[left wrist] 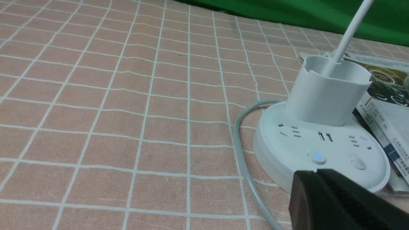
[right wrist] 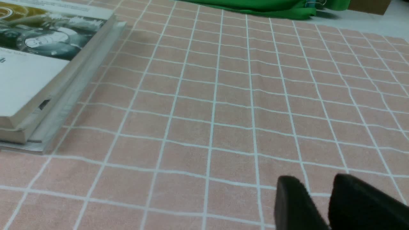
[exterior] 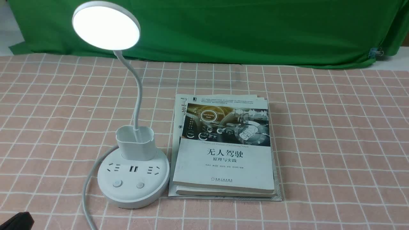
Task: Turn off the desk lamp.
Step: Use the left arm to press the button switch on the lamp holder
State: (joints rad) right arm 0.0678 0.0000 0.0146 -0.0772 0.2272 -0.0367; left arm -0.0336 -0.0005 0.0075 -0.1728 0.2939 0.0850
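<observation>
The white desk lamp (exterior: 133, 179) stands left of centre with its round disc head (exterior: 106, 25) lit. A thin neck rises from a small cup holder (exterior: 135, 142) on the round base. The base carries sockets and two buttons (exterior: 117, 184); in the left wrist view the left-hand button (left wrist: 317, 156) glows blue. My left gripper (left wrist: 318, 172) is shut and empty, well to the left of the base and apart from it. Only its black tip (exterior: 17, 220) shows at the front view's bottom left corner. My right gripper (right wrist: 318, 183) is slightly open and empty above bare cloth.
A stack of books (exterior: 223, 150) lies right beside the lamp base and also shows in the right wrist view (right wrist: 38, 73). The lamp's grey cord (exterior: 86, 191) curves off the base's left side toward the near edge. A pink checked cloth (exterior: 335, 143) covers the table; a green backdrop (exterior: 255, 28) hangs behind.
</observation>
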